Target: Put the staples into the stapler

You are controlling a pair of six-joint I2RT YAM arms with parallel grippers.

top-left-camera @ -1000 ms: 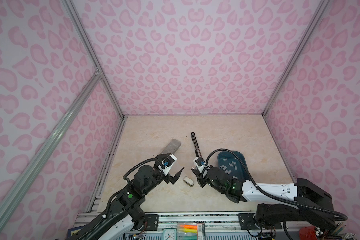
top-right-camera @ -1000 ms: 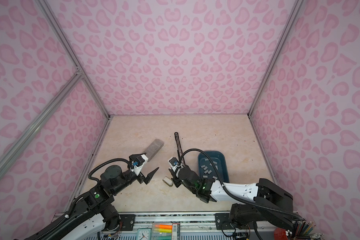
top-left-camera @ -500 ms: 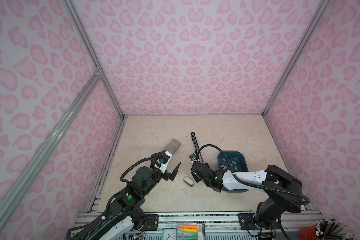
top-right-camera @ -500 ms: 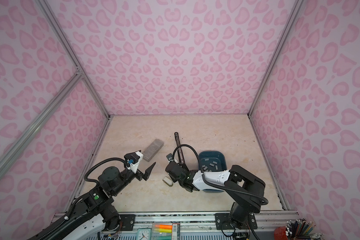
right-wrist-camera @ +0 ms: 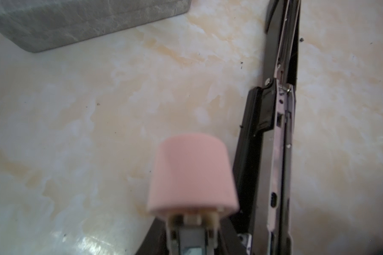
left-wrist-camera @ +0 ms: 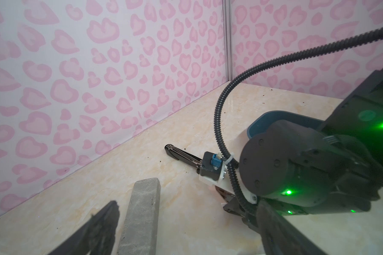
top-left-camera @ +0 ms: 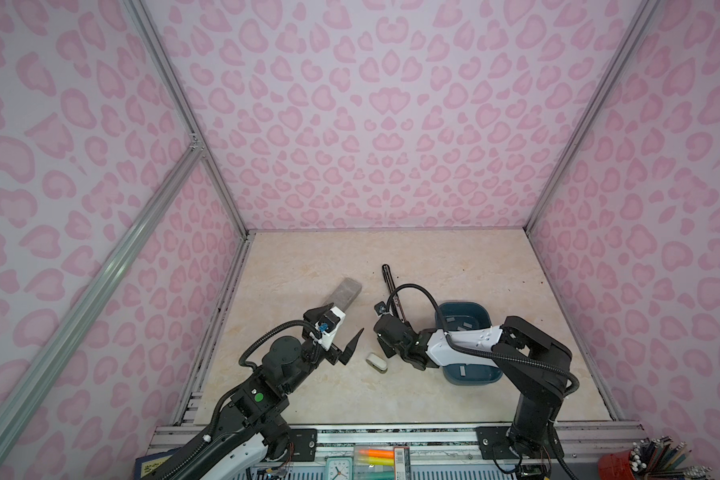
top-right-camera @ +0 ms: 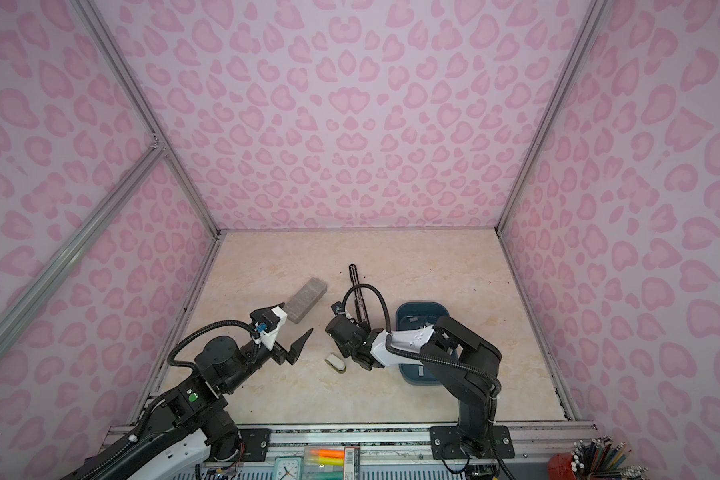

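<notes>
**Stapler open, staples in the bin**

On the surface (top-left-camera: 391, 399) I see a blue bin (top-left-camera: 474, 377) and a grey block (top-left-camera: 344, 293). My left end effector (top-left-camera: 337, 332) is released and empty. My right end effector is closed on something. The black stapler (right-wrist-camera: 281, 132) lies open between block and bin, and the staples (top-left-camera: 465, 322) lie in the bin.

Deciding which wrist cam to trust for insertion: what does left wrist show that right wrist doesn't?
Left wrist only: the blue bin's rim, the right arm, the pink-patterned walls, and the left gripper, open wide.
Right wrist only: a close look down the magazine channel, plus a blurred pink piece near the lens; what it is, I cannot tell.
Both: the black stapler lying open, the grey speckled block and the marbled tabletop.
</notes>
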